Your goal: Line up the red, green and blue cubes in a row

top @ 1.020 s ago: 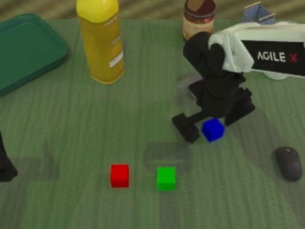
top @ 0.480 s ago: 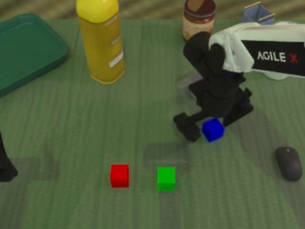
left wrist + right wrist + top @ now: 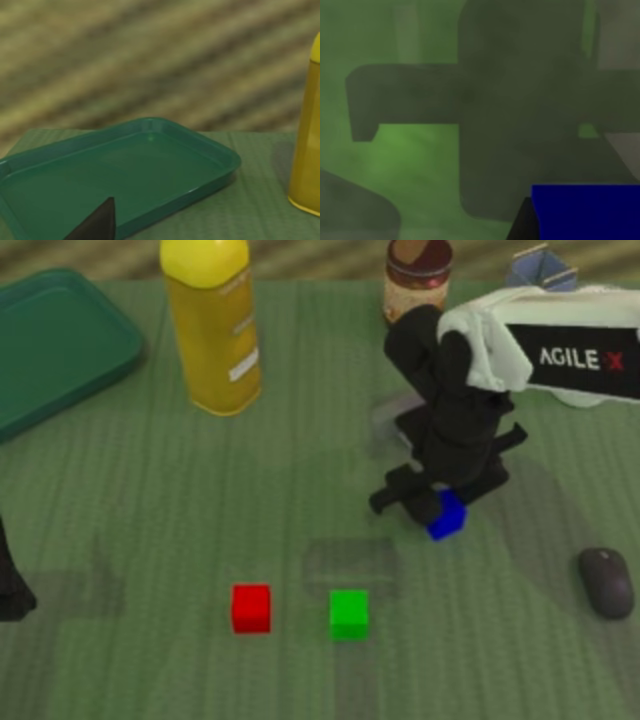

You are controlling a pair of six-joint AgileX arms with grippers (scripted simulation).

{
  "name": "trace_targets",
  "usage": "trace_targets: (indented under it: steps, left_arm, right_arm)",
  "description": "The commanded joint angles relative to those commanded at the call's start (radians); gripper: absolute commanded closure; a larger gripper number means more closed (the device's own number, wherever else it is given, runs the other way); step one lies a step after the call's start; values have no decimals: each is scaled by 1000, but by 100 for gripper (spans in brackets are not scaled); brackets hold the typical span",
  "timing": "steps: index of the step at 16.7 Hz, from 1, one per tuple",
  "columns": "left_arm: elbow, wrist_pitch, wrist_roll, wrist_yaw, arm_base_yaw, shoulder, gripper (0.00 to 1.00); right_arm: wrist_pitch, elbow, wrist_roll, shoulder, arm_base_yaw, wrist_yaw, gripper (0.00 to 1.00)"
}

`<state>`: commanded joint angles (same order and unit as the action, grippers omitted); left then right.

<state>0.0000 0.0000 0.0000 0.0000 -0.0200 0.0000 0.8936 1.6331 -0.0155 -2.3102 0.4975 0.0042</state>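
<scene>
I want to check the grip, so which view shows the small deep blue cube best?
The top view: the small deep blue cube shows partly under the right gripper, with table around it. The right wrist view shows only one blue face at the frame's edge. The left wrist view shows none of it.

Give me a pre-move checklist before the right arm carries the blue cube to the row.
1. Right gripper at the blue cube: ok, jaws closed around it.
2. Grip firm: cannot tell.
3. Red cube and green cube side by side in a row: ok.
4. Spot right of the green cube free: ok.
5. Black mouse off the path: ok, far right.
6. Left gripper parked at the table's left edge: ok.
</scene>
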Motion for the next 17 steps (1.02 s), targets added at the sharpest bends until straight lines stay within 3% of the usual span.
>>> trace_targets:
  steps: [10, 17]
  left_arm:
    - [0, 0, 0, 0, 0, 0, 0]
    - [0, 0, 0, 0, 0, 0, 0]
  right_arm:
    - [30, 29, -1, 43, 2, 0, 100]
    - [247, 173, 2, 113, 10, -1, 100]
